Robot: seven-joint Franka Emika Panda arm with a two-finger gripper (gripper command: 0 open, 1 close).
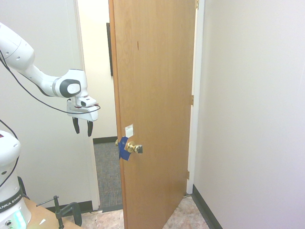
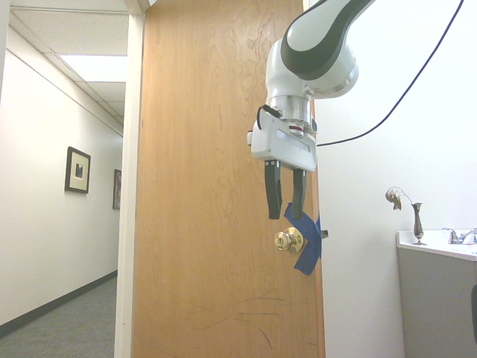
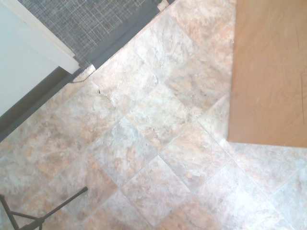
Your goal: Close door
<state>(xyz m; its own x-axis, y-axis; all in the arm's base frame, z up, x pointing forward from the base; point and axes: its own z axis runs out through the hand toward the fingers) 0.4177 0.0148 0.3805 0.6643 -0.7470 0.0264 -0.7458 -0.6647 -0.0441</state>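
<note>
The door (image 1: pixel 157 95) stands open, and the tool (image 1: pixel 84 134) hangs beside its free edge, pointing down, with a gap between the two in the first exterior view. The tool's two dark fingers (image 1: pixel 90 129) are apart, with nothing between them. In that view the door is to the picture's right of the tool, its hinged edge farther from the tool than its free edge, by the white door frame (image 1: pixel 196 95). The round brass knob (image 1: pixel 131 147) is lower than the fingertips, and so is the blue tape (image 1: pixel 124 149) wrapped at the door's edge; the small white sticker (image 1: pixel 129 131) sits just above the tape, at about the height of the fingertips in the picture

In the second exterior view the tool shows in front of the door's other face, its tips just above the second brass knob (image 2: pixel 289 239). To the picture's right of the tool, a counter (image 2: pixel 440 247) holds a thin vase (image 2: pixel 418 224) near a faucet (image 2: pixel 460 236); to the picture's left, a framed picture (image 2: pixel 77 170) hangs on the hallway wall

The wrist view is soft, but the tiled floor (image 3: pixel 158 115) seems to lie below the tool, with the door's lower corner over it
</note>
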